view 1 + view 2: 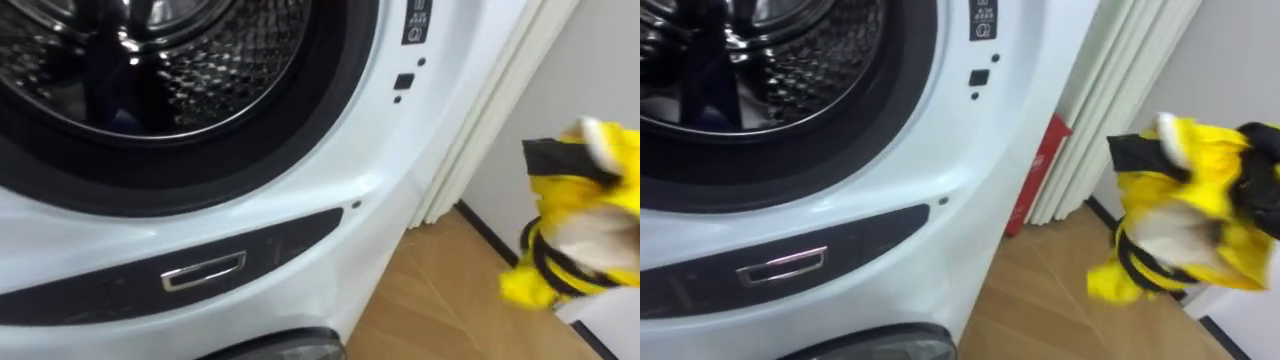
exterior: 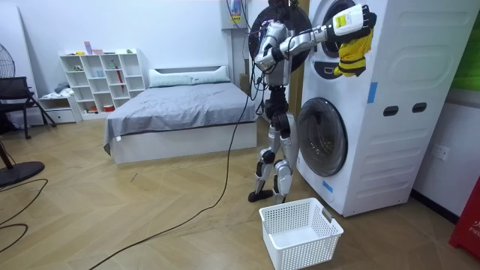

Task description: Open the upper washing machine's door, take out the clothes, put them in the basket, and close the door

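One yellow-and-black garment (image 1: 1185, 215) hung from the robot's raised right hand (image 2: 367, 19), clear of the upper drum (image 1: 150, 60) of the two stacked washing machines (image 2: 405, 75); that hand was clenched. Extraction looked done. Next, it likely needed lowering into the one white basket (image 2: 300, 244) on the floor in front of the machines.

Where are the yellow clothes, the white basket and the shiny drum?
Yellow clothes (image 1: 1205, 165): right eye view, the yellow upper part.
White basket (image 2: 301, 251): room view, its front wall.
Shiny drum (image 1: 210, 70): left eye view, its holey metal wall.
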{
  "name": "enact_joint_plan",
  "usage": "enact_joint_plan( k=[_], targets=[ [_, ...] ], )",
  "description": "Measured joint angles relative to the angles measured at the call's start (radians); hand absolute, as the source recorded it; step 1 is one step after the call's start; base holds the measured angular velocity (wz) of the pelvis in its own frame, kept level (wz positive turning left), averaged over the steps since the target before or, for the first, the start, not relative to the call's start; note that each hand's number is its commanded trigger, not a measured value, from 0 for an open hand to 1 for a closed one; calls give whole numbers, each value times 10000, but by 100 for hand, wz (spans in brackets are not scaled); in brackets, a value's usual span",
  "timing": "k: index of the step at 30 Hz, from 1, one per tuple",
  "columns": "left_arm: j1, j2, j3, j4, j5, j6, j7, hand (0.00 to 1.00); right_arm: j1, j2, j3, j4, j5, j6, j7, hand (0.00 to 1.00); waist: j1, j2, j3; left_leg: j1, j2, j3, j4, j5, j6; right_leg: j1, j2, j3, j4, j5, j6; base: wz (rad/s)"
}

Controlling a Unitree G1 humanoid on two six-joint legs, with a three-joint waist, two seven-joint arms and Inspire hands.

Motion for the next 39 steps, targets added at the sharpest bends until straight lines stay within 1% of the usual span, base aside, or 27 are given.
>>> enact_joint_plan(
  k=[2,5,7,8,9,12,14,16,17,18,19,20,21,22,24,25,26,27,28,29,30,32,33,35,36,38,39],
  targets=[
    [-41,23,-9,-15,-5,-1,4,0,2,23,7,141,0,0,-162,100,-20,-7,-2,-13,8,70,1,-9,-12,-104,-3,7,20,12,-19,-19],
    [-99,67,-396,-57,9,-1,121,0,215,115,112,572,353,-9,-246,100,-10,-33,-10,2,54,251,21,-27,-44,-96,65,166,18,18,-29,-16],
    [-234,65,-513,-54,-2,-1,119,0,363,289,169,846,459,2,-246,100,79,-67,12,12,54,374,19,-29,-48,-118,100,274,17,18,-29,-18],
    [-326,67,-543,-32,0,-2,118,0,419,507,204,871,565,15,-239,100,136,-109,38,10,54,419,18,-29,-49,-129,109,308,18,20,-32,-17],
    [-417,69,-555,-14,4,1,111,0,430,669,285,886,661,15,-218,100,140,-89,59,8,57,516,7,-39,-66,-175,135,376,20,27,-43,-19],
    [-534,141,-645,78,-25,114,105,0,434,774,737,1042,691,3,-152,100,134,-75,67,-73,84,634,4,-77,-105,-291,218,540,18,95,-83,-20],
    [-583,278,-1006,226,-24,164,81,0,435,896,1050,1504,762,-15,-78,100,158,-48,54,-53,153,825,32,-116,-149,-295,273,554,2,129,-117,-13],
    [-597,254,-1274,216,-27,307,74,0,438,1170,1276,2030,734,-8,4,100,174,90,-23,-93,163,896,32,-123,-161,-441,300,578,10,140,-126,-14],
    [-620,222,-1394,213,-27,394,13,0,457,1348,1358,2309,726,21,23,100,177,249,-34,-166,156,904,37,-124,-162,-521,308,591,16,143,-126,-18],
    [-636,232,-1551,199,-35,496,-81,0,440,1381,1576,2582,728,21,-17,100,172,367,-45,-235,152,1014,103,-124,-162,-631,324,613,75,143,-126,-23],
    [-644,233,-1577,198,-34,521,-104,0,416,1382,1707,2721,728,21,-7,100,174,431,-28,-270,153,1109,160,-123,-163,-683,332,632,120,143,-126,-33],
    [-672,254,-1749,197,-36,679,-172,0,295,1382,1994,3084,712,5,15,100,156,581,7,-395,145,1174,278,-123,-162,-824,346,788,182,151,-115,-32],
    [-770,258,-1857,201,-53,865,-282,0,143,1384,2192,3577,738,0,52,100,100,696,2,-594,131,1181,403,-124,-163,-984,323,832,186,160,-102,-25],
    [-834,255,-1915,205,-115,923,-326,0,84,1384,2237,3830,794,0,63,100,52,757,3,-712,121,1189,449,-124,-163,-1087,306,826,201,159,-101,-11],
    [-981,260,-1925,217,-348,947,-465,0,-302,1386,2295,4804,1073,1,162,100,-38,931,91,-1064,95,1389,547,-123,-162,-1560,288,807,424,163,-94,-13],
    [-981,262,-1923,217,-392,962,-481,0,-423,1386,2320,4979,1079,1,170,100,-80,957,100,-1143,85,1420,557,-123,-162,-1679,288,810,463,163,-95,-23],
    [-1009,263,-1928,218,-423,1029,-490,0,-619,1385,2343,5206,1082,1,186,100,-128,1015,129,-1280,67,1450,561,-121,-160,-1887,308,815,577,163,-96,-18],
    [-1122,268,-1988,297,-428,1086,-513,0,-795,1380,2414,5503,1073,-102,223,100,-192,1082,159,-1453,58,1465,606,-120,-157,-2066,306,821,606,184,-119,-14],
    [-1232,273,-2032,415,-445,1113,-533,0,-909,1380,2451,5719,1062,-146,256,100,-229,1114,166,-1561,59,1463,642,-120,-157,-2154,302,819,629,202,-119,-4],
    [-1386,279,-2163,447,-575,1152,-580,0,-1084,1379,2521,6069,954,-154,295,100,-268,1207,194,-1730,-5,1449,660,-124,-150,-2372,304,841,731,205,-118,0],
    [-1511,257,-2361,444,-601,1151,-650,0,-1145,1379,2588,6368,931,-154,290,100,-270,1356,161,-1922,-30,1436,640,-132,-136,-2577,332,866,746,256,-118,-3],
    [-1667,246,-2410,435,-616,1151,-742,0,-1147,1382,2853,6466,930,-151,277,100,-291,1508,162,-2196,-37,1483,678,-108,-95,-2923,381,936,905,275,-124,-12],
    [-1751,198,-2424,444,-739,1198,-772,0,-1162,1382,2908,6513,929,-153,301,100,-315,1657,147,-2352,-52,1519,730,-107,-94,-3079,371,964,917,308,-139,-15],
    [-1770,125,-2590,443,-1050,1198,-774,0,-1267,1381,2948,6704,940,-220,235,100,-321,1860,144,-2504,-42,1583,768,-106,-94,-3238,378,1038,931,350,-148,-12],
    [-1820,117,-2758,436,-1217,1197,-777,0,-1458,1381,3031,7099,946,-332,173,100,-334,1923,144,-2607,-51,1579,809,-99,-93,-3374,381,1096,1014,350,-149,-7],
    [-1974,97,-2869,436,-1383,1198,-775,0,-1775,1385,3266,7679,891,-368,140,100,-341,1936,149,-2811,-84,1568,895,-75,-67,-3618,372,1143,1143,349,-150,0],
    [-2069,84,-2953,423,-1531,1199,-769,0,-1942,1386,3351,7966,891,-368,165,100,-341,1946,152,-2945,-143,1542,891,-26,-33,-3804,341,1168,1255,342,-140,0]
  ],
)
